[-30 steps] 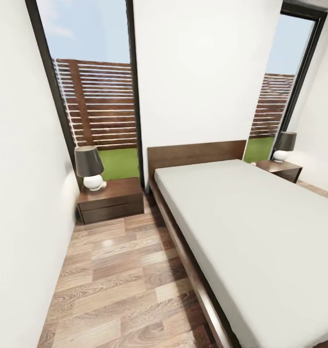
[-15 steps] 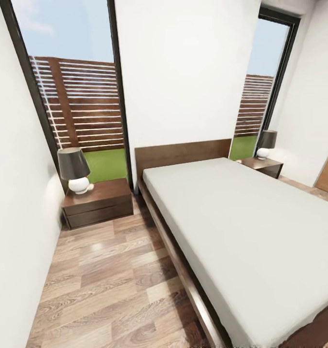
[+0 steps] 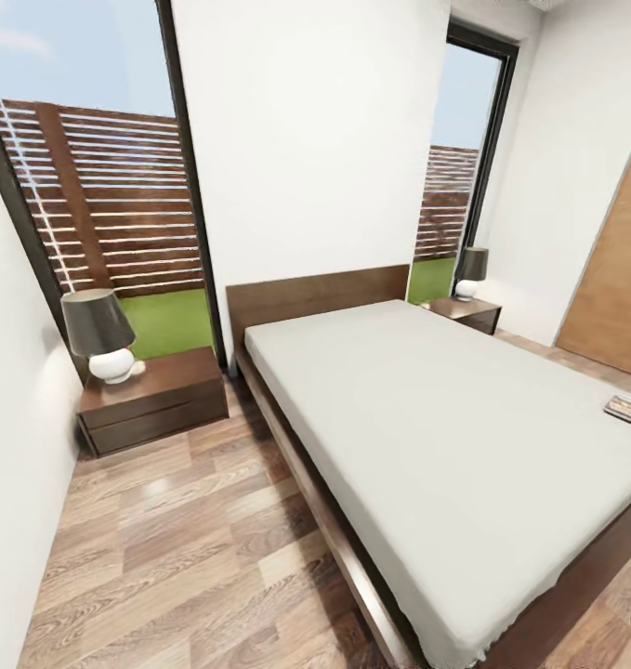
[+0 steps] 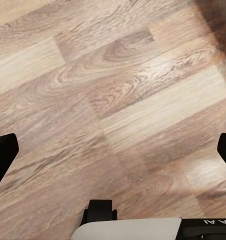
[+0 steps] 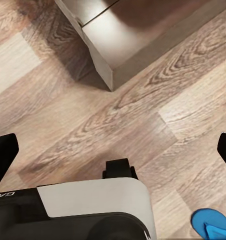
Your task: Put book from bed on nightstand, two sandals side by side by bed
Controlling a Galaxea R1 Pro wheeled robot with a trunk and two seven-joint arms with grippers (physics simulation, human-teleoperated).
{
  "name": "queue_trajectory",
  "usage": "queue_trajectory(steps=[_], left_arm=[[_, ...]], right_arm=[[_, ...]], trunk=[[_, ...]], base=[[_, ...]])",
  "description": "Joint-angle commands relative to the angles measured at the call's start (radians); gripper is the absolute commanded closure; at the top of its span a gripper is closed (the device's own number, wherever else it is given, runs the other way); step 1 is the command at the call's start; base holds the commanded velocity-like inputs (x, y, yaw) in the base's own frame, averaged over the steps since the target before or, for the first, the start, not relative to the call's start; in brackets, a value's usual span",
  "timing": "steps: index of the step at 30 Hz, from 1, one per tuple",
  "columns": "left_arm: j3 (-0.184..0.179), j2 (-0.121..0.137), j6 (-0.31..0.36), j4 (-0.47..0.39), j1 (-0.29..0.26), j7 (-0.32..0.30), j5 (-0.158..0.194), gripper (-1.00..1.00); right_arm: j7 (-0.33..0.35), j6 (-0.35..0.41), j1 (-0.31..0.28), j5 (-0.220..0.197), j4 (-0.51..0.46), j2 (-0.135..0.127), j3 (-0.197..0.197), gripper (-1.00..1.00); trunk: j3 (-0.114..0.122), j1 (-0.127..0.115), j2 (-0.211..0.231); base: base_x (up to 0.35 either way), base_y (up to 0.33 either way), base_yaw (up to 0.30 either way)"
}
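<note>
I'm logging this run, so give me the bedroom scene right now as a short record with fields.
bed: light-grey mattress, dark wood frame
book: on the mattress, at its far right edge
near nightstand: holds a dark-shaded lamp
far nightstand: second lamp on top
sandal: blue, on the wood floor, partly in frame
left gripper: open, over bare floor
right gripper: open, empty

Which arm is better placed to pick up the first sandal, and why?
Probably the right. In the right wrist view a blue sandal lies on the wood floor close beside the open right gripper. The left gripper, jaws also apart, faces bare planks.
</note>
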Motion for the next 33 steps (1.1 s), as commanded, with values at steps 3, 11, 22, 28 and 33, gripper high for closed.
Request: queue_trajectory(steps=[3, 11, 22, 28, 33], left_arm=[[0.0, 0.0, -0.003, 0.0, 0.0, 0.0, 0.001, -1.0], [0.0, 0.0, -0.003, 0.0, 0.0, 0.0, 0.001, -1.0], [0.0, 0.0, -0.003, 0.0, 0.0, 0.0, 0.001, -1.0], [0.0, 0.0, -0.003, 0.0, 0.0, 0.0, 0.001, -1.0], [0.0, 0.0, -0.003, 0.0, 0.0, 0.0, 0.001, -1.0]], right_arm=[[0.002, -0.002, 0.0, -0.001, 0.0, 0.0, -0.002, -1.0], [0.002, -0.001, 0.0, -0.001, 0.0, 0.0, -0.001, -1.0], [0.002, -0.001, 0.0, -0.001, 0.0, 0.0, -0.002, -1.0], [0.002, -0.001, 0.0, -0.001, 0.0, 0.0, -0.002, -1.0], [0.002, -0.002, 0.0, -0.001, 0.0, 0.0, -0.001, -1.0]], trunk=[[-0.001, 0.0, 0.0], [-0.001, 0.0, 0.0], [-0.001, 0.0, 0.0], [-0.001, 0.0, 0.0], [-0.001, 0.0, 0.0]], base=[[0.0, 0.0, -0.09], [0.0, 0.0, -0.171], [0.0, 0.0, -0.266], [0.0, 0.0, -0.279], [0.0, 0.0, -0.279]])
